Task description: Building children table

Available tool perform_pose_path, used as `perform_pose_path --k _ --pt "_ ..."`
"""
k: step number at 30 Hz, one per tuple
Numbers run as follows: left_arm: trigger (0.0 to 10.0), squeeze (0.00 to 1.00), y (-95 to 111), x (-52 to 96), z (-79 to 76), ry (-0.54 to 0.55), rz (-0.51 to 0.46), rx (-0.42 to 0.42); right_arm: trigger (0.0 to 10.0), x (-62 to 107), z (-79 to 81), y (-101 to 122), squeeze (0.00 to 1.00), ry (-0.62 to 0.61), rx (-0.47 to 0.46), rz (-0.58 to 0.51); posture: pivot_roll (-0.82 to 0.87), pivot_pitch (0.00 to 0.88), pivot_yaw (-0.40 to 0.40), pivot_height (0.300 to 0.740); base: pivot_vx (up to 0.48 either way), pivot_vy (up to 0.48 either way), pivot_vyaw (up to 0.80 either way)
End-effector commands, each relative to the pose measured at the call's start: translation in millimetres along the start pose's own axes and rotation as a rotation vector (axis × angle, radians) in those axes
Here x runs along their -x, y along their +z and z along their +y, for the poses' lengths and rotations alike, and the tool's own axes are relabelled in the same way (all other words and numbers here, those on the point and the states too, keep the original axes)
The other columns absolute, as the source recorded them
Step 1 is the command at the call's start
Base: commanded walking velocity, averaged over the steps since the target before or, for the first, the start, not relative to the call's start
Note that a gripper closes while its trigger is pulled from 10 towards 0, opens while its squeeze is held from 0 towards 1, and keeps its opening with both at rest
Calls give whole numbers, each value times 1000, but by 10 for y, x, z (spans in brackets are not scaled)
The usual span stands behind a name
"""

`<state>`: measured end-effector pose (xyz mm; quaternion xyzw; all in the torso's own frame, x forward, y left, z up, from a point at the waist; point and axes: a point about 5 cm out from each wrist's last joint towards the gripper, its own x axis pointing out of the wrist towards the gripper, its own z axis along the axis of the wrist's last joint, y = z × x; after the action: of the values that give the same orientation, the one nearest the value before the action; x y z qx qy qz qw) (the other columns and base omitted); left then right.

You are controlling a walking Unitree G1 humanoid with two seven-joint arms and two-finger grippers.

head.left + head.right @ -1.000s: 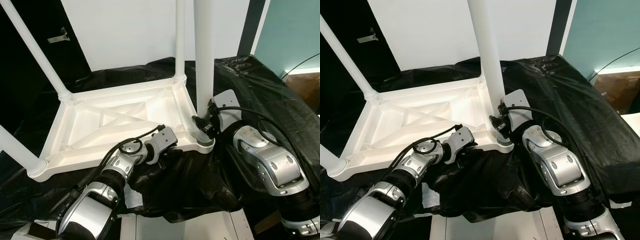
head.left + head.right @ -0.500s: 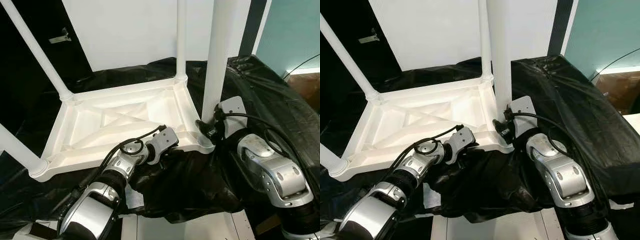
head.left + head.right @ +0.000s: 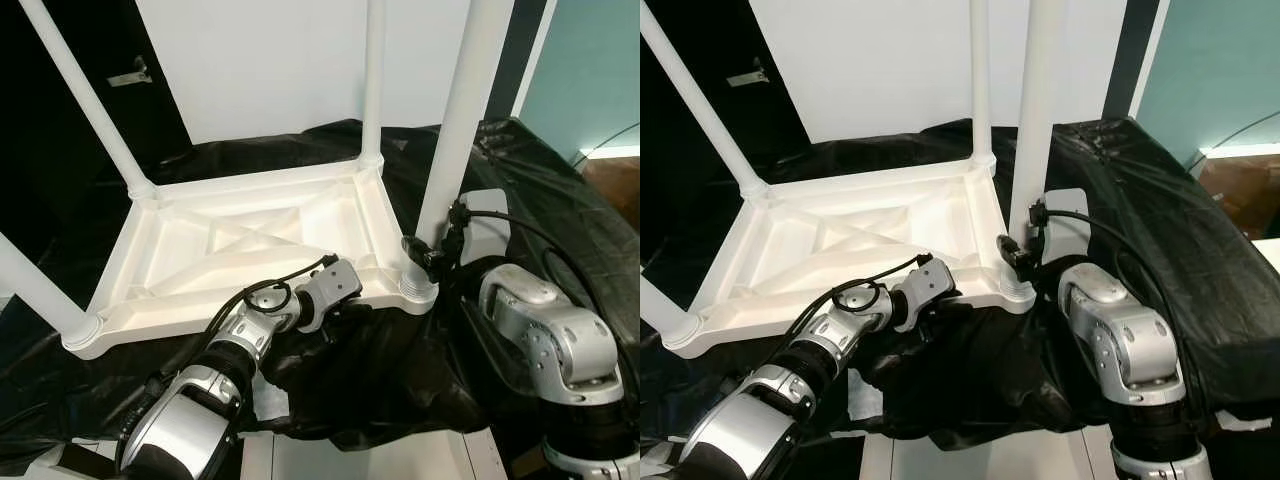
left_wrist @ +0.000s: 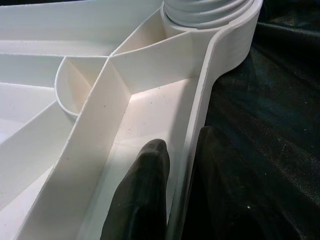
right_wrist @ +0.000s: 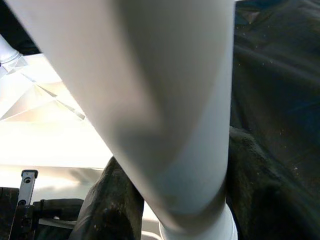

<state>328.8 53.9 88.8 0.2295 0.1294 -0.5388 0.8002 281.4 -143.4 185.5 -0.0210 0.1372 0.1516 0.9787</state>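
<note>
A white plastic table top [image 3: 200, 322] lies upside down on a black cloth. Its near right leg [image 3: 455, 130] stands in the corner socket [image 3: 417, 290], leaning to the right at the top. My right gripper [image 3: 425, 255] is shut on this leg just above the socket; in the right wrist view the leg [image 5: 165, 100] runs between the black fingers [image 5: 107, 205]. My left gripper [image 4: 180, 200] is shut on the table top's near rim [image 4: 200, 125], one finger [image 4: 142, 195] inside the rim and the other outside. The same gripper [image 3: 930, 300] sits left of that corner.
Three more white legs stand up from the other corners: far left [image 3: 90, 100], far right [image 3: 373, 80] and near left [image 3: 35, 290]. The black cloth [image 3: 520, 170] covers the whole work surface, bunched below the rim. A white wall [image 3: 270, 60] stands behind.
The near right leg has swung from upright to leaning right, with my right gripper and forearm moving right with it. The left gripper stays on the rim. The camera shifted slightly.
</note>
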Motion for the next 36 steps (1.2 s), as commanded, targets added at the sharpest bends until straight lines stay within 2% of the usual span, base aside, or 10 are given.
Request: perform_pose_path --k 1,3,6,11,14,20,24,28,30,36 --pt "10000 0 -240 40 -37 5 113 32 10000 -16 4 -534 0 29 -122 303 -190 12 73 740 0 0 0" --pt "10000 0 -236 34 -40 6 111 33 10000 1 2 -534 0 37 -133 323 -190 12 70 740 0 0 0" --pt "10000 0 -244 28 -54 5 109 38 10000 37 15 -555 0 40 -63 349 -191 15 65 740 0 0 0" --pt "10000 0 -247 27 -57 6 109 39 10000 42 23 -554 0 37 -23 346 -192 15 64 740 0 0 0" --pt "10000 0 -251 23 -70 5 107 43 10000 16 123 -630 0 -43 -12 263 -190 22 62 740 0 0 0" --pt "10000 0 -265 24 -82 0 109 44 10000 -64 201 -664 0 -139 -42 167 -181 30 69 740 0 0 0" --pt "10000 0 -274 26 -88 -3 112 45 10000 -109 182 -673 0 -193 -34 136 -175 31 71 740 0 0 0" --pt "10000 0 -300 50 -79 -1 120 47 10000 -185 99 -652 0 -319 -39 48 -152 34 76 740 0 0 0" --pt "10000 0 -300 50 -79 -1 120 47 10000 -185 99 -652 0 -319 -39 48 -152 34 76 740 0 0 0" --pt "10000 0 -344 95 -72 4 130 54 10000 -298 123 -590 0 -410 -83 -75 -119 35 81 740 0 0 0"
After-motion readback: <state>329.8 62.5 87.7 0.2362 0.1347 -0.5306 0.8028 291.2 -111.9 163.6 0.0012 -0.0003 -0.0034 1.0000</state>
